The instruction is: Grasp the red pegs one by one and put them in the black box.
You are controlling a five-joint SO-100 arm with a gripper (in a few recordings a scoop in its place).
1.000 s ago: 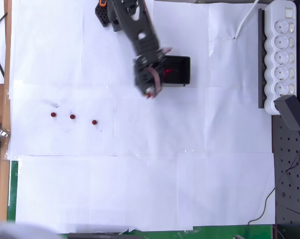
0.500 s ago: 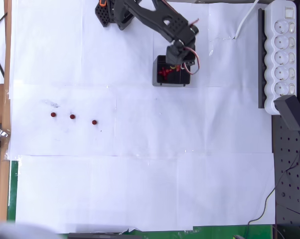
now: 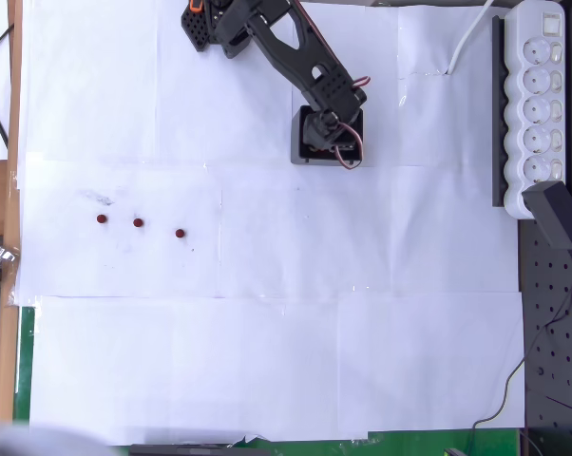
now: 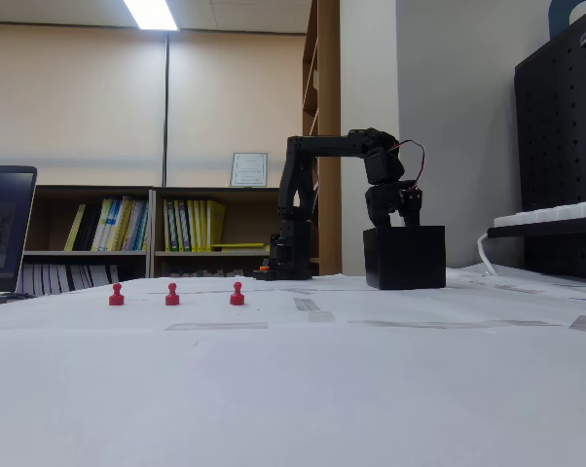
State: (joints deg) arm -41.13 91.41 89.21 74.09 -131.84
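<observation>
gripper (image 3: 326, 142) hangs straight down over the black box (image 3: 301, 154), wrist vertical so a peg would drop inside the walls; jaws hidden inside the box in both views, cannot tell if apart or together, or if a peg is held. 3 red pegs (image 3: 138, 223) stand upright in a row on the white paper, well apart from the 1 box, spaced for single picks. Box contents hidden by the arm
</observation>
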